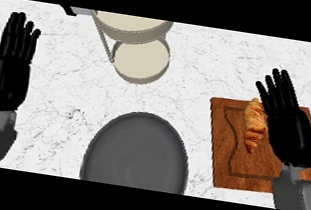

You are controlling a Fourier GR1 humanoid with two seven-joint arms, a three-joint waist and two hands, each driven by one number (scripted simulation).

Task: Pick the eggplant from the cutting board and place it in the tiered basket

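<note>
Head view, steep look down on a white marble counter. The wooden cutting board lies at the right. On it rests an elongated orange-brown item; its colour and flaky look suggest a croissant, not the eggplant. It lies lengthwise on the board's upper half, near the board's inner edge.

The right hand hovers over the board just beside the item on its outer side, fingers straight and spread, holding nothing. The left hand rests at the left edge, fingers straight and up, also empty.

The tiered basket stands at the top centre, well apart from the board: a cream upper tier and a lower tier below it. A dark grey plate lies between the hands, near the front.

Judgement: the pick is not yet made. To do it well, the right hand should be centred over the eggplant's middle, come down with thumb and fingers on its opposite long sides, then close. Grasping near a tapered end risks it pivoting. Lift clear of the board before carrying across toward the basket.
</note>
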